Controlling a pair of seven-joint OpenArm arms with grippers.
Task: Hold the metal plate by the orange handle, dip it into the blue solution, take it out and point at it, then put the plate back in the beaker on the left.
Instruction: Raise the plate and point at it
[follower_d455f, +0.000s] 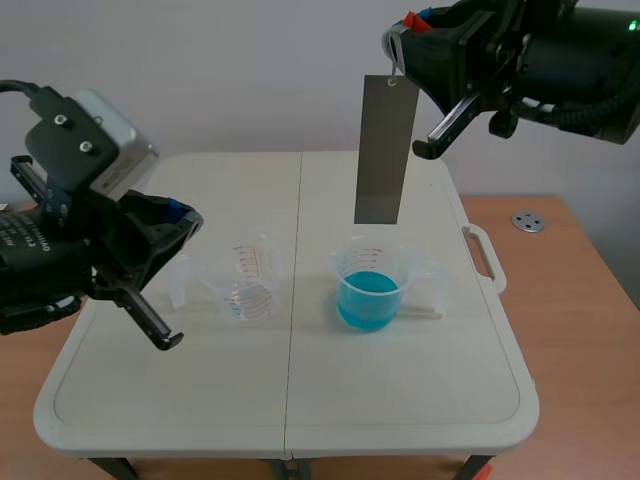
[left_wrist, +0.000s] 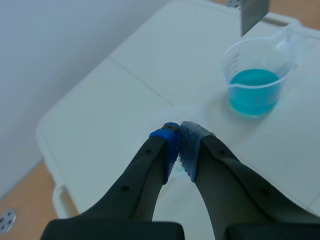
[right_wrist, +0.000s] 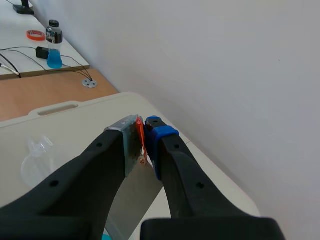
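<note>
A long grey metal plate (follower_d455f: 384, 150) hangs upright from my right gripper (follower_d455f: 400, 47), which is shut on its orange handle (right_wrist: 141, 137) high above the table. The plate's lower edge (left_wrist: 254, 14) is a little above the clear beaker of blue solution (follower_d455f: 369, 286), out of the liquid. An empty clear beaker (follower_d455f: 247, 281) stands to the left of the blue one. My left gripper (left_wrist: 179, 138) is shut on nothing, low at the table's left side beside the empty beaker, its fingertips aimed toward the blue beaker (left_wrist: 256, 82).
A clear handle juts from the blue beaker. The white folding table (follower_d455f: 290, 400) has a carry handle (follower_d455f: 484, 256) at its right edge. On a far desk stand a bottle of blue liquid (right_wrist: 53, 44) and cables.
</note>
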